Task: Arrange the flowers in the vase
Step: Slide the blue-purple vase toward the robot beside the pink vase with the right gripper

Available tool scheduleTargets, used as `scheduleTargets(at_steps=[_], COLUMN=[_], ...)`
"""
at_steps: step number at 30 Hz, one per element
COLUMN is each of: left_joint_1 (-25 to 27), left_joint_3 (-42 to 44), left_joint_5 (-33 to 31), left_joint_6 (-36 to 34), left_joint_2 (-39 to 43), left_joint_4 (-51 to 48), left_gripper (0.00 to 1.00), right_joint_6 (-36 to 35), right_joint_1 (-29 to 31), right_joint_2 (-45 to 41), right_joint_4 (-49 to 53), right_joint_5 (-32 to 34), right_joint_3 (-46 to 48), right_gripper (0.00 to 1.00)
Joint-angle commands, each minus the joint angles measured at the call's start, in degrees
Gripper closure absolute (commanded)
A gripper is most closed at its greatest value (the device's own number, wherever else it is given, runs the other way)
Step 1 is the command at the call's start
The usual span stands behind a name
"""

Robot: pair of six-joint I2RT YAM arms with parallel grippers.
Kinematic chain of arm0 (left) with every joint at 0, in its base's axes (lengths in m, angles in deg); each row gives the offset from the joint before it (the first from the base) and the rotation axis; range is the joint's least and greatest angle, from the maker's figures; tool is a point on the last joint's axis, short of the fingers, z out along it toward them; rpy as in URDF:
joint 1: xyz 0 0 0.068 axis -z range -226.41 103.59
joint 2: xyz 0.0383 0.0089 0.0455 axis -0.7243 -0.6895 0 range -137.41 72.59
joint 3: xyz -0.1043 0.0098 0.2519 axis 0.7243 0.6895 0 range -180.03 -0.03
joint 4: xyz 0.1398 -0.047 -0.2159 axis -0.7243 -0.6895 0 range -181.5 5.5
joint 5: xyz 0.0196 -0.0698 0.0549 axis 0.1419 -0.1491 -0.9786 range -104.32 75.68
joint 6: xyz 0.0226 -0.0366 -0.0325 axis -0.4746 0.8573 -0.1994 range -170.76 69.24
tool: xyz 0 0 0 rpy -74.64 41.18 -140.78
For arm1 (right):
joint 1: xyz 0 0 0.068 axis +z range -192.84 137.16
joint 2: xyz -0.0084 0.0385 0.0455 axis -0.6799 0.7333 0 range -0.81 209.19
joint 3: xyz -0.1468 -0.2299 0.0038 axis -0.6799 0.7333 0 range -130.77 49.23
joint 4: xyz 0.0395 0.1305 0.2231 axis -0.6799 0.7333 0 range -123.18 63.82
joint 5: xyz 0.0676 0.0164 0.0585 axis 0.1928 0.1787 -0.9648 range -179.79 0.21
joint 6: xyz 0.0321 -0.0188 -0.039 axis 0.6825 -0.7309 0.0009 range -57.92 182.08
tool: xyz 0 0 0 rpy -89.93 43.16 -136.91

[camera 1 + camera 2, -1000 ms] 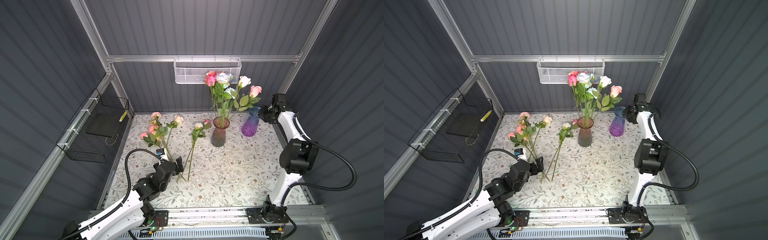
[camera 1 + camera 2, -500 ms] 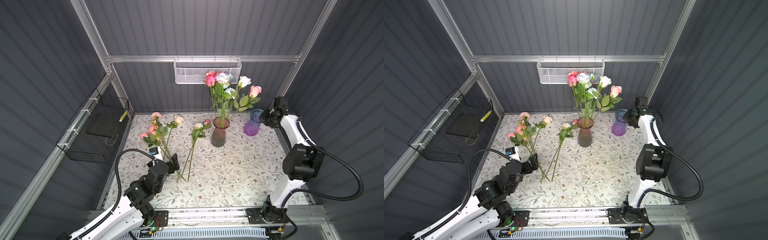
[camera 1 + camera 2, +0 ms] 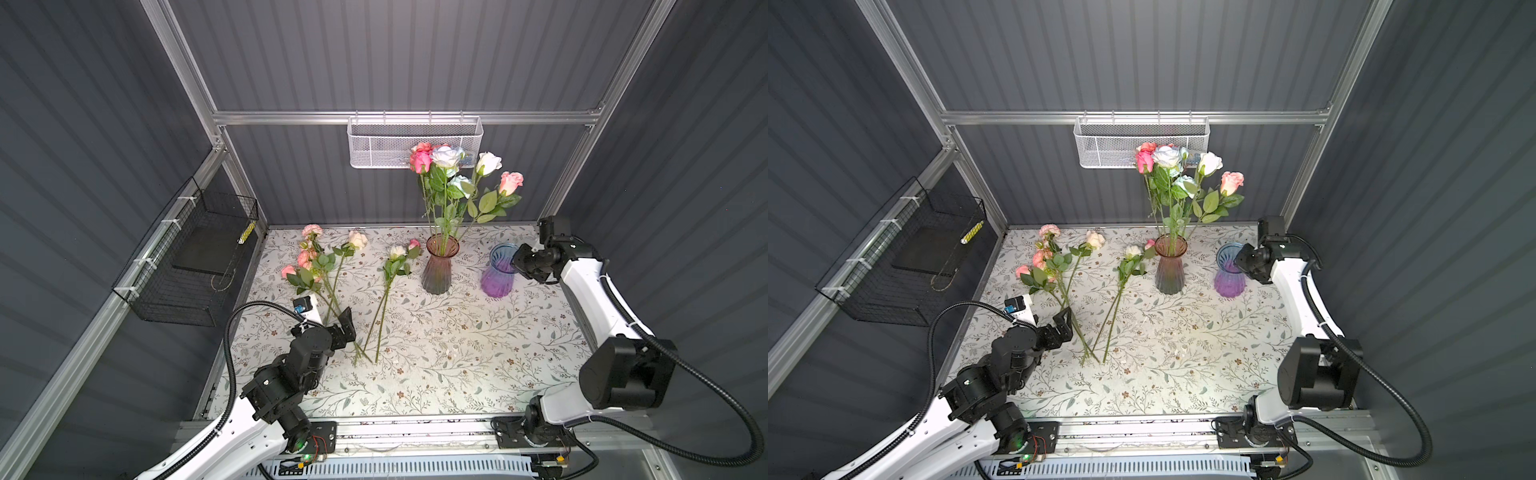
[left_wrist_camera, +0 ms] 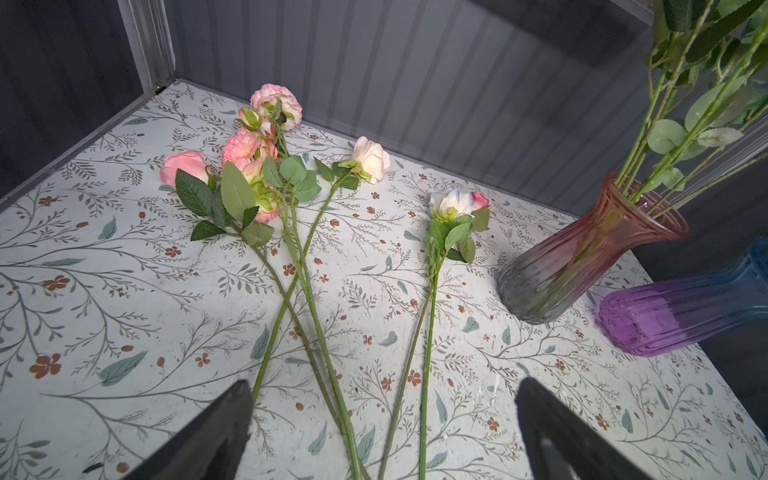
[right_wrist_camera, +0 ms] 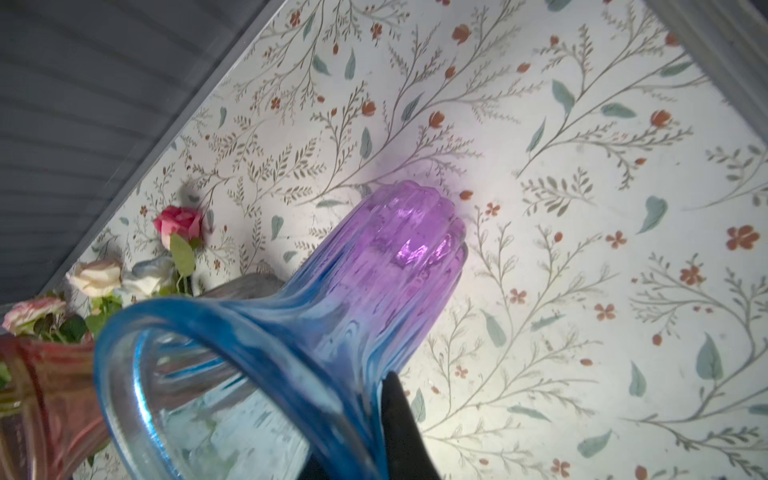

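Just beside the pink vase (image 3: 437,266) already holding flowers (image 3: 451,174), the right pincer (image 3: 515,259) has clamped the blue-purple vase (image 3: 498,276) by its rim and shifted it, probably readying it for the loose stems (image 3: 332,266) on the table (image 3: 457,353) beyond the pink vase, under the wide-open left pincer (image 4: 384,388).

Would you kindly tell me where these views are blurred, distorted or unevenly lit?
Right wrist view: the blue-and-purple vase sits so near the lens that its rim is soft, with a bright patch on the tablecloth beyond. Left wrist view: wide-angle distortion makes the pink vase look tilted. Both top views: the tablecloth is brightly lit, the walls dark.
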Motion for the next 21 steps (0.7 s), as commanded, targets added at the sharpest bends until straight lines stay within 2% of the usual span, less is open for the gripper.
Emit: scheduleTargets(at_steps=[1, 7, 15, 21], left_joint_1=[0.18, 0.19, 0.18, 0.18], left_joint_3=[0.26, -0.12, 0.57, 1.18], left_joint_5=[0.46, 0.72, 1.39, 1.85], left_joint_6=[1.02, 0.23, 1.08, 1.94], left_joint_2=[1.64, 2.02, 0.97, 1.52], left_joint_4=[-1.34, -1.37, -0.43, -0.74], left_gripper=[0.00, 0.01, 0.01, 0.01], right_joint_6=[-1.44, -2.80, -0.01, 2.30], right_joint_1=[0.31, 4.62, 16.39, 25.03], right_joint_2=[-4.13, -9.03, -15.23, -13.58], right_joint_4=[-3.85, 0.89, 6.12, 7.16], right_joint_5=[-1.41, -1.91, -4.76, -6.08], right_joint_3=[-1.57, -0.29, 3.08, 1.59], right_gripper=[1.00, 1.00, 1.00, 1.00])
